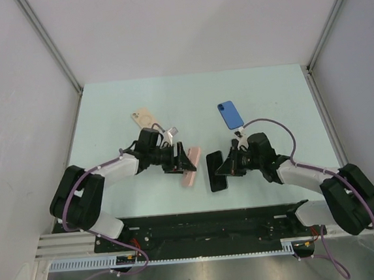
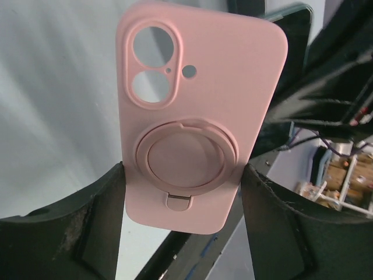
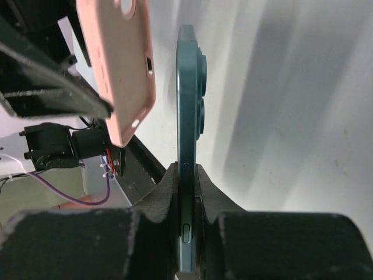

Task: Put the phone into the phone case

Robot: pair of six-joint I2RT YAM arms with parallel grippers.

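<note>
White walls close in a pale green tabletop (image 1: 105,108), and both task items are held above its near middle. The left end effector (image 2: 183,192) is clamped across the width of the pink phone case (image 2: 198,105), pressing on its two long edges near the bottom. The case looks like matte silicone, with two round lens openings, a small hole beside them and a fold-out ring stand on the back. It is probably light, grippy and soft, so a hard squeeze across the width could bow it and narrow its mouth. A hold low on the edges seems sensible. The right end effector (image 3: 186,198) is closed flat on the front and back of the phone (image 3: 187,116) near its lower end. The phone is a dark teal slab seen edge-on, with side buttons and a raised camera bump that faces away from the case. It should be rigid, heavier and slick, so it could slip if pushed. Case and phone are near each other but not touching.
</note>
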